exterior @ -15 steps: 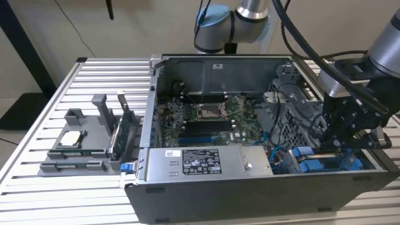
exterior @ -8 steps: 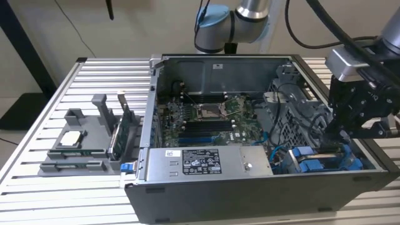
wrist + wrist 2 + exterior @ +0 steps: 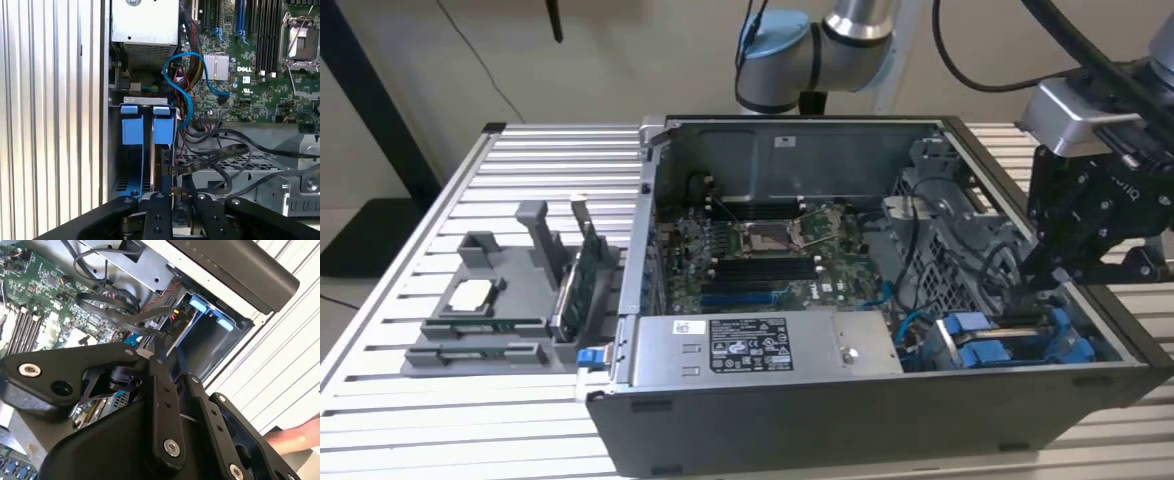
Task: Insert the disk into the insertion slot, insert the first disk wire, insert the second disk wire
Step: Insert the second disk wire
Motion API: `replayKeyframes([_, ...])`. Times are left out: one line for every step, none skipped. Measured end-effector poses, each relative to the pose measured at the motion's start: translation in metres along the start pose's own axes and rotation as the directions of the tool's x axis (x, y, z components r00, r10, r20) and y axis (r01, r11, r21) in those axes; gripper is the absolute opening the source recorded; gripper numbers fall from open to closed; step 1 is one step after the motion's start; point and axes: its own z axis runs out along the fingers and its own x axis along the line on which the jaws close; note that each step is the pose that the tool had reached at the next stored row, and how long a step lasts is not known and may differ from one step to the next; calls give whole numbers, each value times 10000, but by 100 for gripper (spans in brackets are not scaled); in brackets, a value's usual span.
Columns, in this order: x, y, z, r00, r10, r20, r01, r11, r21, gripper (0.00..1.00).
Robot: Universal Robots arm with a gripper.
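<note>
The disk (image 3: 162, 131) stands edge-on in the insertion slot (image 3: 114, 150), its two blue carrier tabs uppermost. In the exterior view the blue carrier (image 3: 987, 345) sits in the grey bay (image 3: 1107, 350) at the case's near corner on that view's right. My gripper (image 3: 1034, 288) reaches down into the case just beside it. In both wrist views the gripper (image 3: 173, 189) (image 3: 167, 356) is nearly closed on the end of a black flat disk wire (image 3: 215, 155) (image 3: 115, 315), right beside the disk's edge. How the connector meets the disk is hidden.
A grey power-supply box (image 3: 761, 345) fills the case's near side, with the motherboard (image 3: 774, 260) behind it. A blue cable (image 3: 187, 95) loops beside the bay among several black wires. A grey parts holder (image 3: 494, 300) stands on the slatted table. A person's hand (image 3: 295, 437) is near the case.
</note>
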Motion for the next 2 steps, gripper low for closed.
replayKeyframes([0,0,0,10000,0,-1,0,10000,0,24])
replayKeyframes([0,0,0,10000,0,0,0,10000,0,24])
